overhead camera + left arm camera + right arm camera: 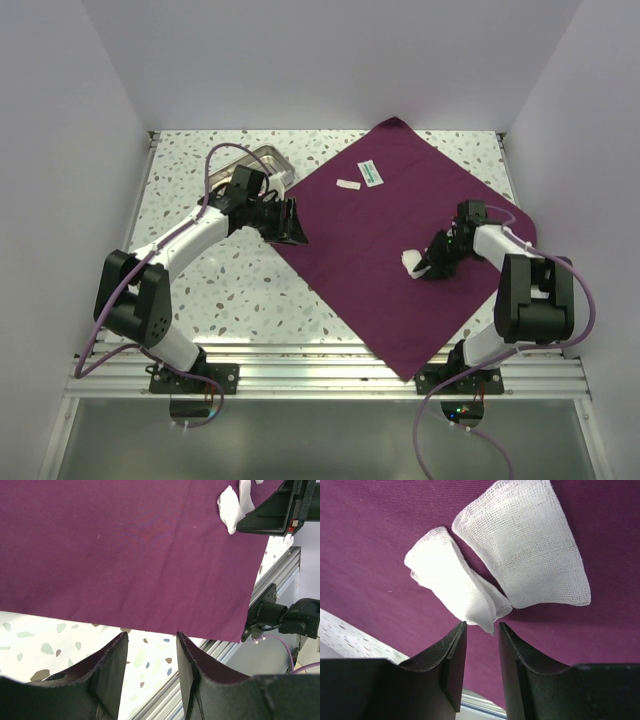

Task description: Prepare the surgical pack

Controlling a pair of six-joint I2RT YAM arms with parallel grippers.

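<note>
The purple cloth lies spread cornerwise on the speckled table, two small packets near its far corner. The steel tray sits off the cloth at the back left. The left gripper hangs at the cloth's left edge, half-open and empty. The right gripper stands narrowly open over the cloth, with a crumpled gauze pad just at its tips and a flat gauze pad beside it.
</note>
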